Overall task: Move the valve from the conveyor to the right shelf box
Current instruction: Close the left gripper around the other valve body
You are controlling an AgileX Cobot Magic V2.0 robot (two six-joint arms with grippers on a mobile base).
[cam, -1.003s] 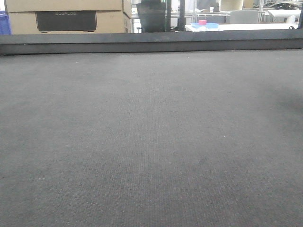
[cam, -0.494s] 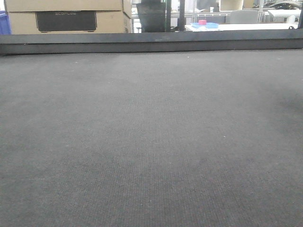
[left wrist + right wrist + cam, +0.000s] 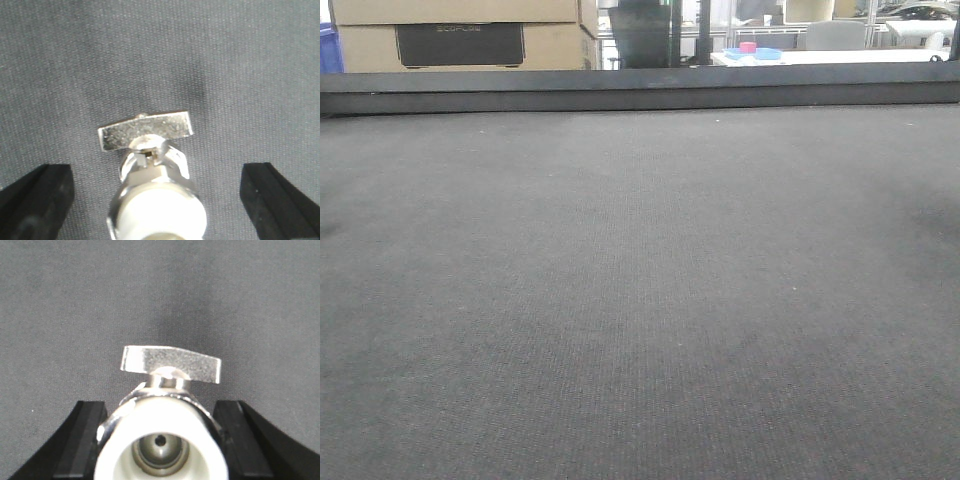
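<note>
The left pincer [image 3: 155,170] is spread wide, and a chrome valve [image 3: 156,200] lies between its black fingers [image 3: 40,200] with free belt on both sides. The flat handle [image 3: 145,131] of the valve points forward, beyond the fingertips. The right pincer [image 3: 162,407] also has a valve [image 3: 162,445] between its fingers [image 3: 82,440], with the white-lined opening turned back toward the wrist. Here the pads stand just beside the body, and it cannot be told whether they already press it, or whether both wrists see the same part. In the front view the grey conveyor [image 3: 640,300] runs to its black rail [image 3: 640,90], and neither a pincer nor the shelf is in view. The main risk is probably slipping: the body is round and polished, so pads that close off-centre could squeeze it out forward or let it rotate. If the belt moves, the left pincer could close on nothing.
</note>
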